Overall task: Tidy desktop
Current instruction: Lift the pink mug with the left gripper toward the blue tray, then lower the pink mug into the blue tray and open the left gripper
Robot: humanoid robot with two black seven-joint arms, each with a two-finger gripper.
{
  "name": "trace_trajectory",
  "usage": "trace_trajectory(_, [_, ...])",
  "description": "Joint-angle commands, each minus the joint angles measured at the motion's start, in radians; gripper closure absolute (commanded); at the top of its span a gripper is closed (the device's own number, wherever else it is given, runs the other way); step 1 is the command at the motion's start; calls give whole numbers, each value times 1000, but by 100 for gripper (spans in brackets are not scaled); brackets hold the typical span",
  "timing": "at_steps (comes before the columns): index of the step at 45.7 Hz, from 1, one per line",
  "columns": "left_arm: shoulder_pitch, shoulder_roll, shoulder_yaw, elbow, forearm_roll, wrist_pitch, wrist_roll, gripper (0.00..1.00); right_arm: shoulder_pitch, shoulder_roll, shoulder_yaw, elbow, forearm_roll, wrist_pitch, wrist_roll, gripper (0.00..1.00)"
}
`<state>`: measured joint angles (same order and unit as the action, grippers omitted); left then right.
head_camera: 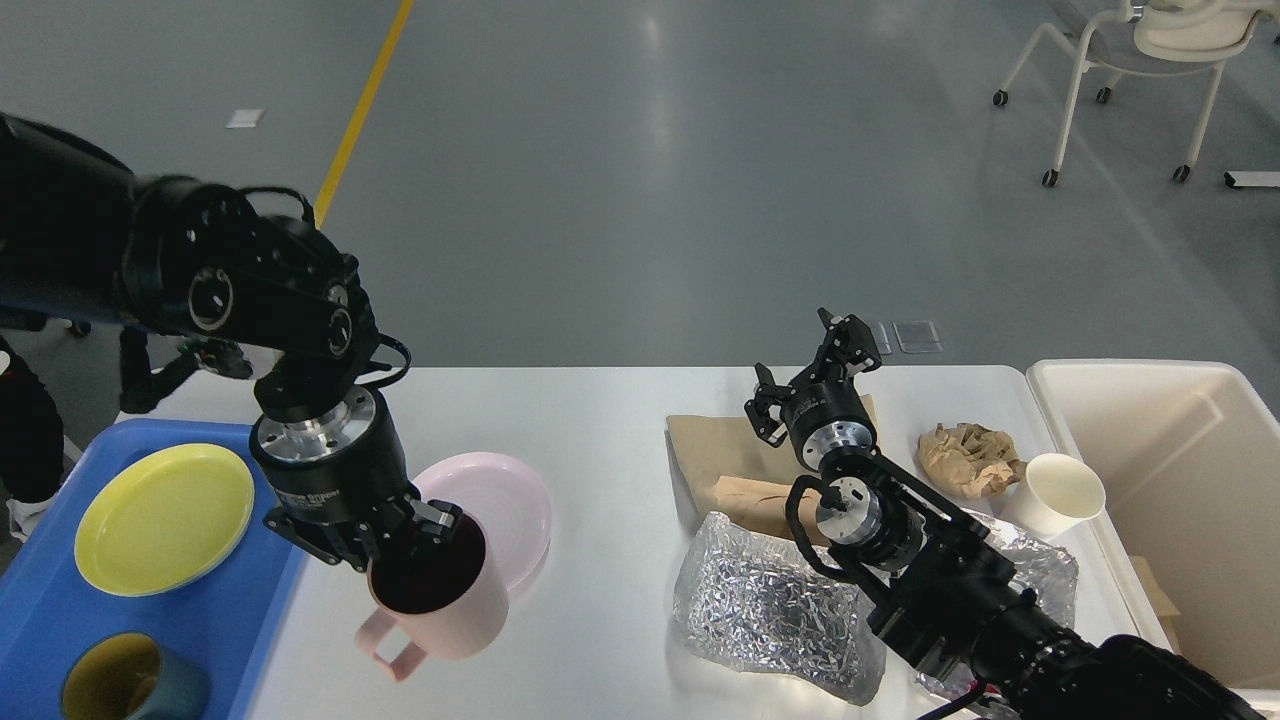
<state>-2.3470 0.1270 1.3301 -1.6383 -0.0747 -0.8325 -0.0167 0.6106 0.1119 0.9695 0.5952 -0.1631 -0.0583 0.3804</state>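
The white desktop (600,420) fills the lower view. My left gripper (400,545) is shut on the rim of a pink mug (440,615) and holds it lifted above the desktop, beside a pink plate (505,510). My right gripper (815,365) is open and empty above a flat brown paper bag (715,450). A crumpled foil sheet (770,600), a crumpled brown paper ball (965,455) and a white paper cup (1050,492) lie on the right side.
A blue tray (60,600) at the left edge holds a yellow plate (165,518) and a teal mug (130,680). A cream-white bin (1180,480) stands at the right end. A chair (1140,60) is far back right.
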Motion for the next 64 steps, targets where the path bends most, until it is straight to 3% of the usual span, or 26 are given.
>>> trace_trajectory(1, [-144,45,23,0,0,-88,0,100,0,0,0,0,-1,0,0,0])
trace_trajectory(8, [-161,63,53,2,1,-102,1,100,0,0,0,0,-1,0,0,0])
trace_trajectory(14, [-94,91,147,29,1,-70,-2,100,0,0,0,0,1,0,0,0])
trace_trajectory(30, [288,413,343,275,18,162,49,100,-2,0,0,0,1,0,0,0])
trace_trajectory(40, [471,523,411,308,18,305,52,100,-2,0,0,0,1,0,0,0])
trace_trajectory(47, [552,625,416,340,18,406,60,100,-2,0,0,0,-1,0,0,0])
trace_trajectory(56, [669,718,391,452,16,443,58,100,-2,0,0,0,-1,0,0,0])
trace_trajectory(64, [797,783,247,532,15,495,63,100,0,0,0,0,-1,0,0,0])
